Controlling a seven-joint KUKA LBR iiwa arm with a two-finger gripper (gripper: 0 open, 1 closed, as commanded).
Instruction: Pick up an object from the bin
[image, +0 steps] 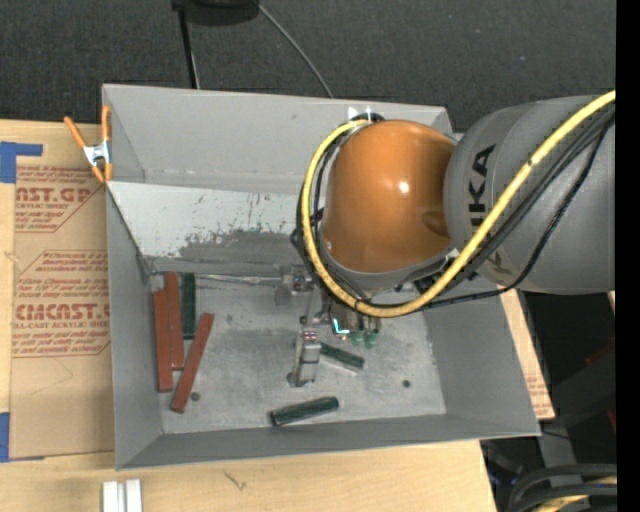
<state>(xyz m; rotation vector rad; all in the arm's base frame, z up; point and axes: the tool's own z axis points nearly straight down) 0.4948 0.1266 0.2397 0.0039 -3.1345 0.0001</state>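
**A:** Claw (308, 360) status?
**B:** Low over the floor of the grey metal bin (210, 215), about mid-floor. Released or clenched, can't tell. The orange dome cover (385, 195) on the wrist blocks most of it.
**A:** Nearest part?
**B:** Short dark green flat stick (346, 358), at the claw's 3 o'clock, right against it or nearly so. Can't tell whether it's gripped.
**A:** Next out?
**B:** Longer dark green flat bar (305, 410) at the claw's 6 o'clock. It's apart from the claw, flat on the floor near the front wall, lying almost crosswise.
**A:** Anything else?
**B:** Group at 9 o'clock, well apart, by the left wall:
- long red-brown flat stick (163, 335), running 12 to 6
- second red-brown stick (192, 362) beside it, also running 12 to 6, and a third tilted toward 1 o'clock
- dark green thin stick (187, 305) between their upper ends

**A:** Arm?
**B:** Enters from 3 o'clock. Yellow cable (520, 185) loops round the dome.
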